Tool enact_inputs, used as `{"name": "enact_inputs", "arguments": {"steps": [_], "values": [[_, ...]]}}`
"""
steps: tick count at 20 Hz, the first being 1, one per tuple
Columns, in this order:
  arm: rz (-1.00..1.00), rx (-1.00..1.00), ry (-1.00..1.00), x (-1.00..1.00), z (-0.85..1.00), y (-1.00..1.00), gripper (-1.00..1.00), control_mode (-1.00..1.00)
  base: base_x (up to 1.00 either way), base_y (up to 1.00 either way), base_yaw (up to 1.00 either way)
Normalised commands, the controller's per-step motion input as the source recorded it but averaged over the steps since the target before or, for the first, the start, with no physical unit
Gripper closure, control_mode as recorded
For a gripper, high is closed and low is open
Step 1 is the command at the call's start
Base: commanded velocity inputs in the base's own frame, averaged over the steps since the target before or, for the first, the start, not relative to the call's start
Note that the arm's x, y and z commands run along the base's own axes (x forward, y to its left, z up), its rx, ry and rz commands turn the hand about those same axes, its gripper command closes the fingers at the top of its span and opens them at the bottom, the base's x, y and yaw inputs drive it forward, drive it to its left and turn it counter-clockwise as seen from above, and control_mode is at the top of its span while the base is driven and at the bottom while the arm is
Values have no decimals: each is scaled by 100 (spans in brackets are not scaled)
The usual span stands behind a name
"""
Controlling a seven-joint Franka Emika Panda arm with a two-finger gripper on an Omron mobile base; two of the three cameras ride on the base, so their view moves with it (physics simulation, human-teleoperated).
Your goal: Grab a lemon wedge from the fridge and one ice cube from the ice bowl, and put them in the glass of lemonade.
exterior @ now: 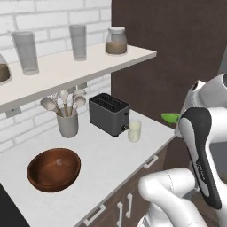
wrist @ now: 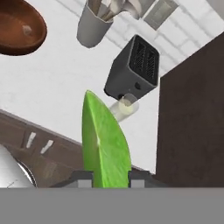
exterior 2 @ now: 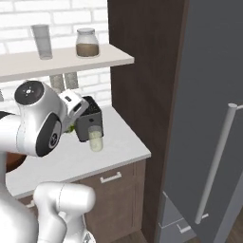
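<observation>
I have the lemon wedge [wrist: 105, 144] clamped between my fingers [wrist: 106, 178], so the fridge part looks done, but the wedge is not yet in the glass of lemonade [exterior: 134, 130]. It rides in the air off the surface [exterior: 106, 155] edge, short of the glass beside the toaster [exterior: 109, 113]. The ice cube [exterior: 58, 162] lies in the ice bowl [exterior: 37, 179], untouched.

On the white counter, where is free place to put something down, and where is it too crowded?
Free: the front strip of the counter between the ice bowl and the glass of lemonade. Crowded: the back, where utensil cup, toaster and glass stand close.
</observation>
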Motion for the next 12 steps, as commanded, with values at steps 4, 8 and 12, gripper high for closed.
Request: {"name": "enact_inputs", "arguments": {"steps": [4,8,12], "values": [[39,-32,3,23,0,-19,100,-100,0,0,0],[38,-42,14,17,0,-2,100,-100,0,0,0],[36,-48,4,16,-11,0,100,-100,0,0,0]]}}
